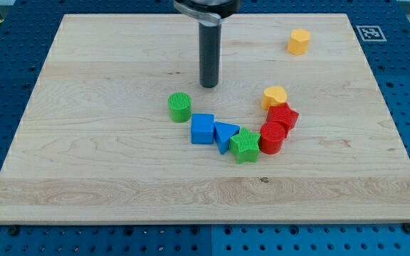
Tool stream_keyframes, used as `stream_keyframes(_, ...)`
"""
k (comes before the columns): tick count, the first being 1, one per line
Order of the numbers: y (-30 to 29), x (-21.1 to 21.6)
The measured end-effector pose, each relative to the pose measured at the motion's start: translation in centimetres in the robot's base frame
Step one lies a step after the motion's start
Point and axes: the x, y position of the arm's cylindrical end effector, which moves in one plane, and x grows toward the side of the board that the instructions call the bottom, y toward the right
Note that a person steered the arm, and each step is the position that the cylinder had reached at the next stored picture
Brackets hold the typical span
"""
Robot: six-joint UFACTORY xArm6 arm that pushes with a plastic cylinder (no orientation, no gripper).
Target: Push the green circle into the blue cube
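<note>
The green circle [179,107] sits near the middle of the wooden board [84,156]. The blue cube [203,129] lies just below and to the right of it, a small gap apart. My tip [209,85] rests on the board above and to the right of the green circle, clear of all blocks.
A blue triangle [224,135] touches the blue cube's right side. A second green block [245,146], a red cylinder [272,138], a red block [283,116] and a yellow block [275,96] curve on to the right. A yellow hexagon block [299,42] stands at the top right.
</note>
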Motion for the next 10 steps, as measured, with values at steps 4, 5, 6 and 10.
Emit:
stream_keyframes(4, -4.2, 0.5)
stream_keyframes(5, -4.2, 1.9)
stream_keyframes(6, -4.2, 3.7)
stream_keyframes(10, -11.1, 4.7)
